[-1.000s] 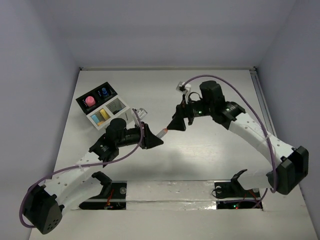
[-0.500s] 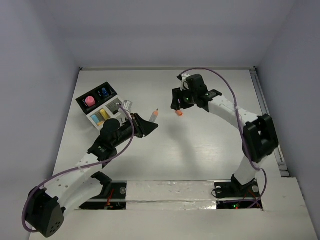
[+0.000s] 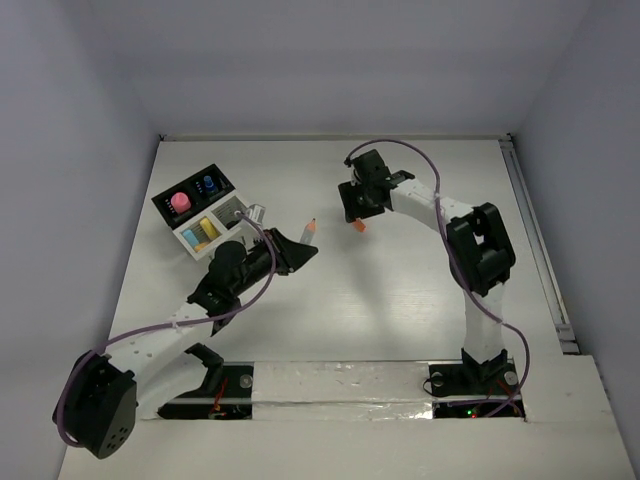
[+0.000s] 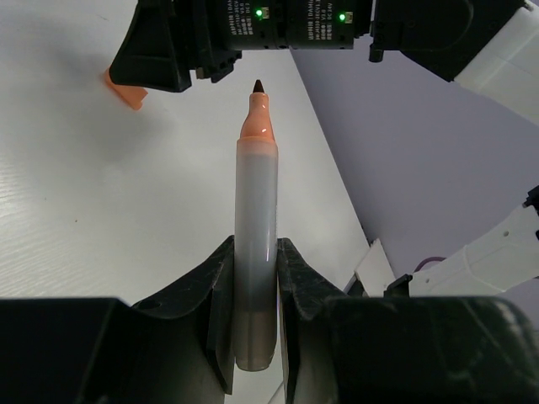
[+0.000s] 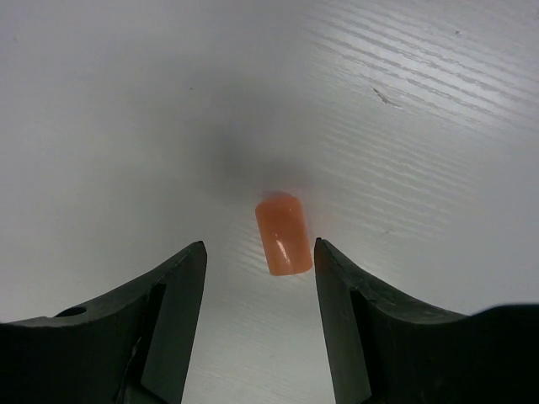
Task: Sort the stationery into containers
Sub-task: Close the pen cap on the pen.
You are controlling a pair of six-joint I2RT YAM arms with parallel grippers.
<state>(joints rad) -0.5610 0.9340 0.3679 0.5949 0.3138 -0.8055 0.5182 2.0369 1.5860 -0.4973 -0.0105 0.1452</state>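
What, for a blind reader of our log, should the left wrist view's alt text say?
Fingers of the left gripper clamp an uncapped grey marker with an orange neck, tip pointing away. Beyond it an orange cap lies on the white table.

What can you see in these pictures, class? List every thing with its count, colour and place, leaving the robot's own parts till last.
organizer: one, two black and two white compartments, far left of the table
pink item: one, pink, in a black compartment
blue-topped item: one, blue, in the other black compartment
sticks: count unclear, yellow and light blue, in a white compartment
marker: one, grey barrel with orange neck, uncapped, in the left tool
cap: one, orange, on the table under the right tool
table: one, white
left tool: one, black, shut on the marker
right tool: one, black, open over the cap
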